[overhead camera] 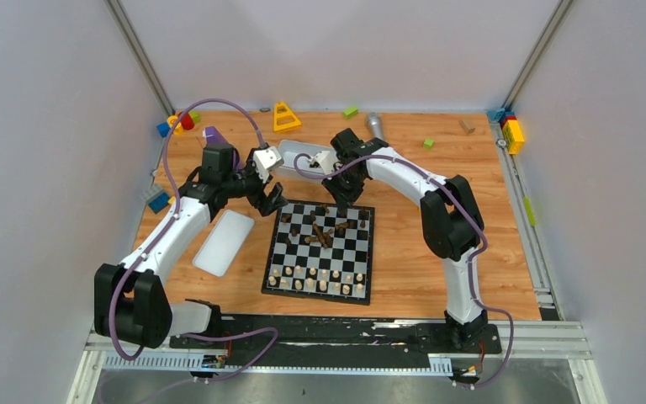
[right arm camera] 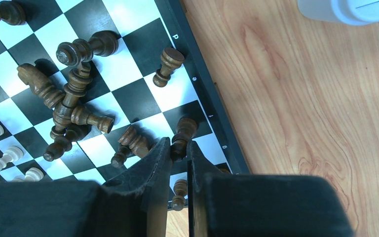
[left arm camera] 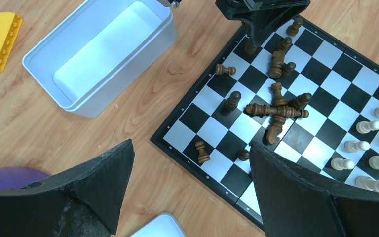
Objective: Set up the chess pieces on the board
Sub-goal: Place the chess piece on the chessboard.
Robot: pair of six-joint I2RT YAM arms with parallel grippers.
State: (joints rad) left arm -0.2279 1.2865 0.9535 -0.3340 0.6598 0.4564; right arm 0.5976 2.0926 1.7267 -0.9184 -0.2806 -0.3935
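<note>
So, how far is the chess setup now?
Done: the pale beige wooden pieces stand in two rows at the near edge of the black-and-white checkered board. In hand: the right jaws are shut on one dark brown wooden piece at the far edge. Remaining: the other dark pieces, many toppled mid-board.
</note>
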